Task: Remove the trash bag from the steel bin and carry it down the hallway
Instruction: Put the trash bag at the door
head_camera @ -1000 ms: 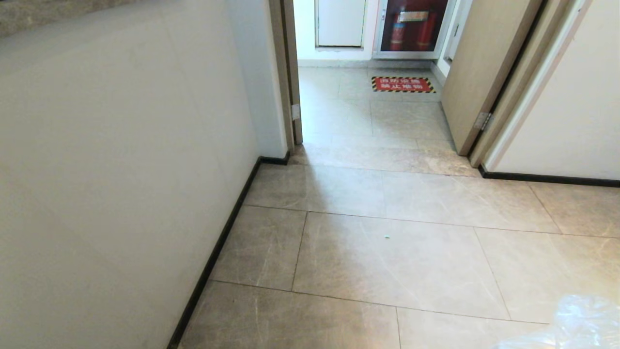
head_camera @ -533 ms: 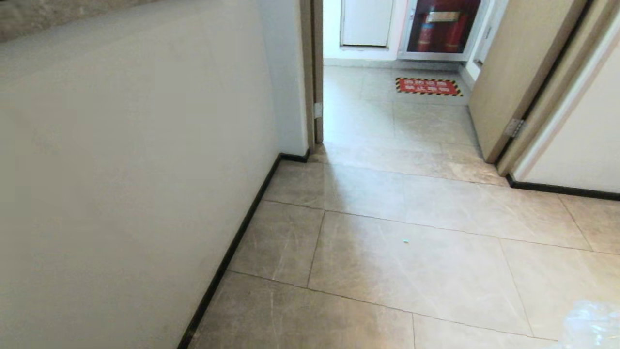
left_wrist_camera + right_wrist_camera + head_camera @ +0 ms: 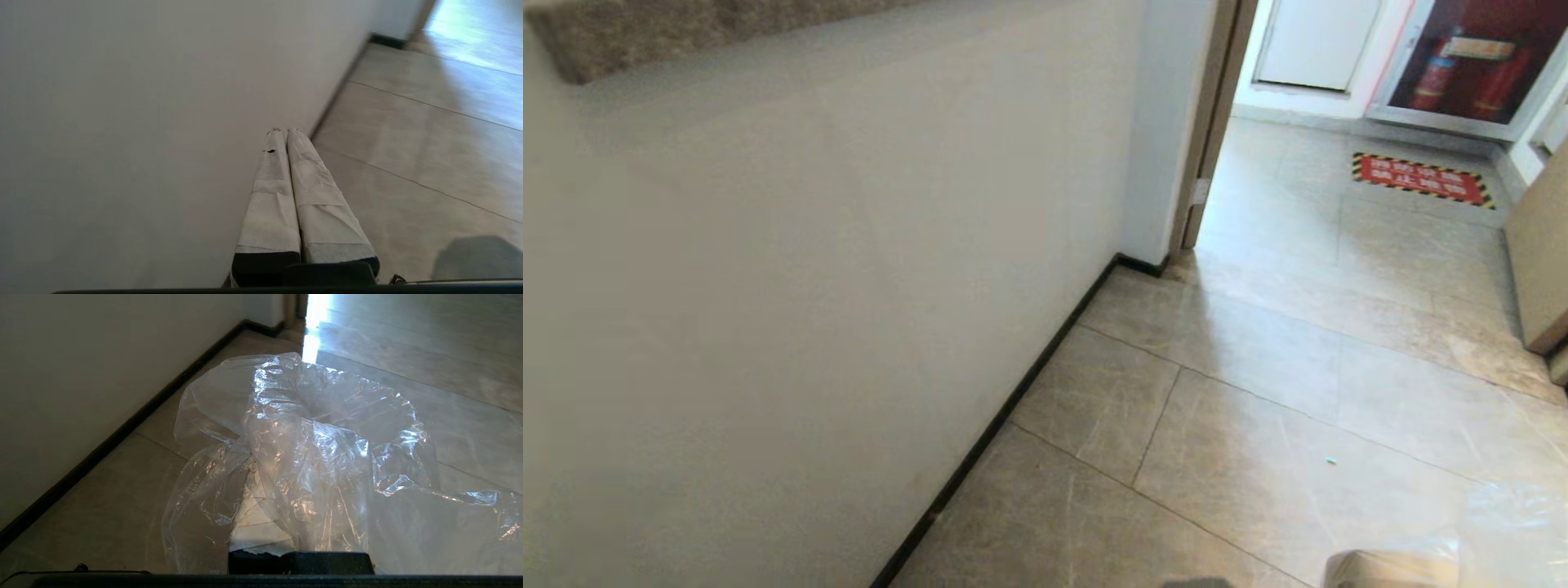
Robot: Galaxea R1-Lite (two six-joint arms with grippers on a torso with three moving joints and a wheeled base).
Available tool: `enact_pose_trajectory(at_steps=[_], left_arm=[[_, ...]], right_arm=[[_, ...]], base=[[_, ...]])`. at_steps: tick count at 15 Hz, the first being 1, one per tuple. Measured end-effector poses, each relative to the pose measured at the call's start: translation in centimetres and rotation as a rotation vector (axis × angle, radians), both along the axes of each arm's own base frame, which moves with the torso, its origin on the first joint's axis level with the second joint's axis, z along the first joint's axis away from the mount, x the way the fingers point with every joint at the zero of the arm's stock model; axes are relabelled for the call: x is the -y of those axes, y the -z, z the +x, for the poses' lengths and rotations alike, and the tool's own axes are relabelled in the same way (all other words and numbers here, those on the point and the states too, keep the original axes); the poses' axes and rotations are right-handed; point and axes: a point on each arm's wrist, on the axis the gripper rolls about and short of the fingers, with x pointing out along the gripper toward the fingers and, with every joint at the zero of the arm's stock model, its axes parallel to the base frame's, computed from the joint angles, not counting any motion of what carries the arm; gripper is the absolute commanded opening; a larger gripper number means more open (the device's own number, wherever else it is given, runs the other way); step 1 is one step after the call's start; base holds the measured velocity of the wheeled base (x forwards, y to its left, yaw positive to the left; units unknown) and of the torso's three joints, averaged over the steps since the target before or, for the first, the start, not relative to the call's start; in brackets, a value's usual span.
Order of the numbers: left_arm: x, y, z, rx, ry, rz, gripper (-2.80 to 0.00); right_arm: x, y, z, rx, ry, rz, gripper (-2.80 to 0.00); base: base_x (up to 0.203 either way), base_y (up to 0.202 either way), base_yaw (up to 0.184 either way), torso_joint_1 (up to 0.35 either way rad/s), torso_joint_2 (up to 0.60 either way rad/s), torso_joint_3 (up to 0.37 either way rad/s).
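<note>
The trash bag (image 3: 310, 457), crinkled clear plastic, bunches up over my right gripper (image 3: 282, 473) and hides its tips; one taped finger (image 3: 255, 526) shows through the film. That gripper is shut on the bag, and a corner of the bag (image 3: 1511, 523) shows at the bottom right of the head view. My left gripper (image 3: 286, 131) is shut with nothing in it and points at the foot of the white wall (image 3: 143, 122). The hallway floor (image 3: 1258, 392) is glossy grey marbled tile. The steel bin is out of view.
A white wall (image 3: 809, 286) with a black baseboard (image 3: 1013, 400) fills the left. Ahead on the right a tan door frame (image 3: 1213, 122) opens onto more tile, with a red floor sign (image 3: 1421, 180), a fire-extinguisher cabinet (image 3: 1470, 73) and a tan door (image 3: 1539, 269).
The whole head view has swung left: the doorway and floor sign have slid to the right and the wall fills more of the picture. The bag stays at the bottom right corner.
</note>
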Motion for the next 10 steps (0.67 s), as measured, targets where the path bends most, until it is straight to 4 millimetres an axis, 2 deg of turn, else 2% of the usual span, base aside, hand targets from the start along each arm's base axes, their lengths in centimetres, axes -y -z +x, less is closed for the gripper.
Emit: enact_pose_trajectory(at_steps=[6, 8, 10], left_arm=[[0.0, 0.0, 0.0, 0.0, 0.0, 0.0, -2.8], [0.0, 0.0, 0.0, 0.0, 0.0, 0.0, -2.8], [0.0, 0.0, 0.0, 0.0, 0.0, 0.0, -2.8]], right_arm=[[0.0, -0.01, 0.0, 0.0, 0.0, 0.0, -2.8], [0.0, 0.01, 0.0, -0.001, 0.001, 0.001, -2.8], [0.0, 0.0, 0.0, 0.0, 0.001, 0.002, -2.8]], base=[[0.001, -0.008, 0.166, 0.004, 0.0, 0.002], [0.0, -0.004, 0.084, 0.0, 0.0, 0.002], [0.0, 0.0, 0.0, 0.0, 0.0, 0.0]])
